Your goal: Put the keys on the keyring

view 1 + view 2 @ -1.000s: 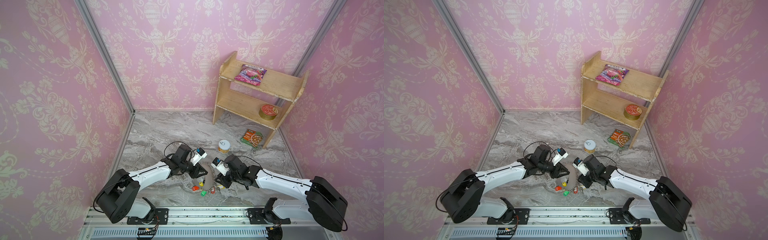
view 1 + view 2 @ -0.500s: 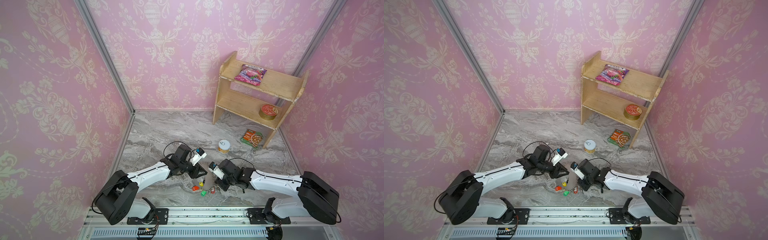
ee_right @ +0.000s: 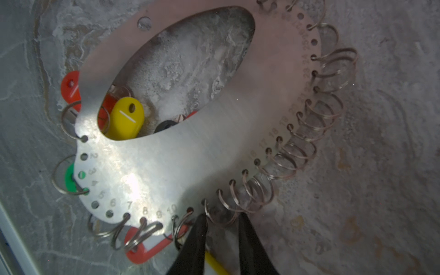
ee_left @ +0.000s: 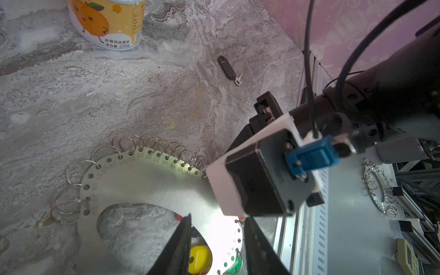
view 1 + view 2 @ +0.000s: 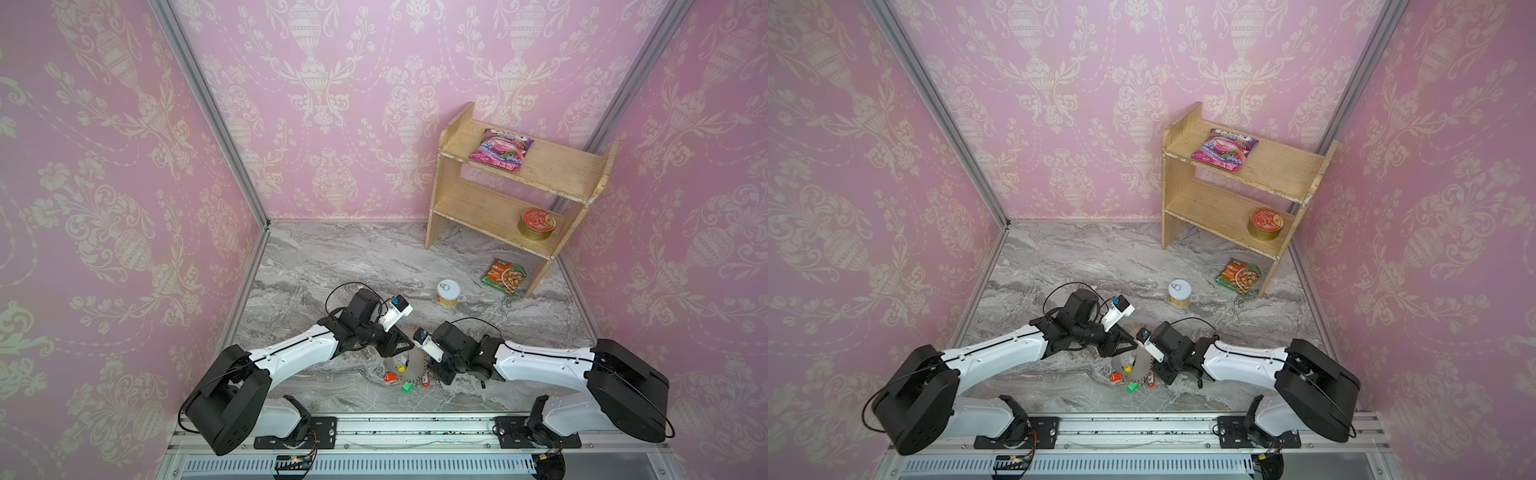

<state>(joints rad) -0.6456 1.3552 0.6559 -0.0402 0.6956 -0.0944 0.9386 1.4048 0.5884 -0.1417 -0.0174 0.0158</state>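
Beyond right gripper [image 4: 264,112], key [image 4: 229,67] lies well apart, untouched.

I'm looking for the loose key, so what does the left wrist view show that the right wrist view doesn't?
Only the left wrist view shows the small black plastic-headed key lying loose on the marble, the orange-printed drink can, and the right arm's camera block. Only the right wrist view shows the right claw at a wire ring on the disc's rim. Both show the flat silvery numbered keyring disc and its yellow tag.
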